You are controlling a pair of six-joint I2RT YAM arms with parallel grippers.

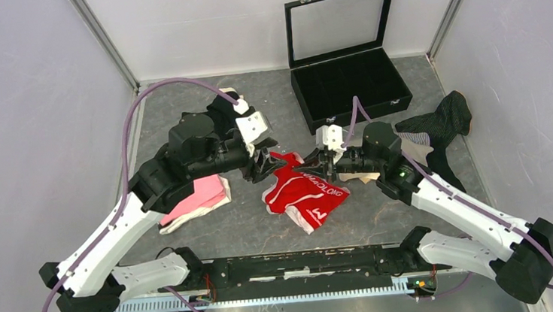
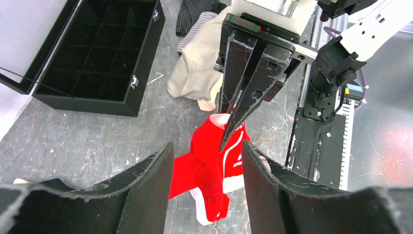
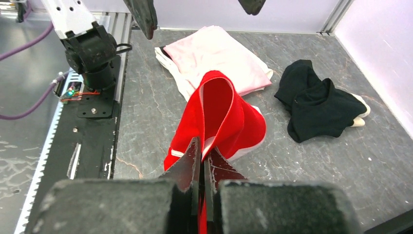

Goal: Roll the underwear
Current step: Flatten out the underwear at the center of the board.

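Observation:
The red underwear with white lettering [image 1: 303,193] lies mid-table. My right gripper [image 1: 315,165] is shut on its right edge and lifts a fold of red cloth [image 3: 219,112], which arches up off the table. My left gripper [image 1: 263,165] is open just left of the garment, its fingers [image 2: 146,190] spread either side of the red cloth [image 2: 209,161] without touching it. A pink pair [image 1: 198,197] lies under the left arm, a black pair [image 3: 316,102] behind it, a beige pair [image 2: 195,73] and a dark pinstriped pair [image 1: 440,123] at the right.
A black compartment case [image 1: 351,89] with its glass lid raised stands at the back centre. White walls with metal posts enclose the table on three sides. A black rail [image 1: 305,263] with the arm bases runs along the near edge.

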